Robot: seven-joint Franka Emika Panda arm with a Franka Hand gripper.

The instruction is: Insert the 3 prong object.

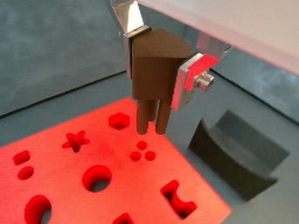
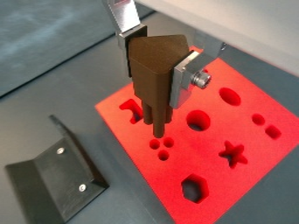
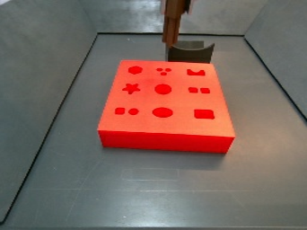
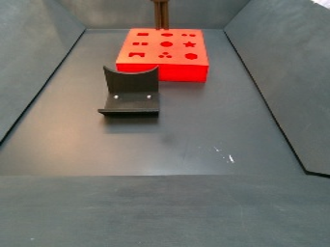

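Note:
My gripper [image 1: 163,58] is shut on the 3 prong object [image 1: 152,77], a dark brown peg held upright between the silver fingers [image 1: 191,77], with its thin prongs [image 1: 153,118] pointing down. It hangs a little above the red block [image 1: 111,147]. The block's trio of small round holes [image 1: 142,156] lies just under and slightly past the prong tips. In a wrist view the gripper [image 2: 159,66] holds the peg [image 2: 152,74] with the prongs close over the trio of holes [image 2: 162,149]. In both side views the peg [image 3: 175,22] [image 4: 161,12] stands over the block's far part [image 3: 166,126] [image 4: 164,66].
The red block carries several other shaped holes, such as a star [image 1: 76,140] and a hexagon [image 1: 119,120]. The dark fixture [image 1: 239,149] [image 2: 59,179] stands on the grey floor beside the block [image 3: 189,52] [image 4: 129,92]. Dark walls enclose the floor.

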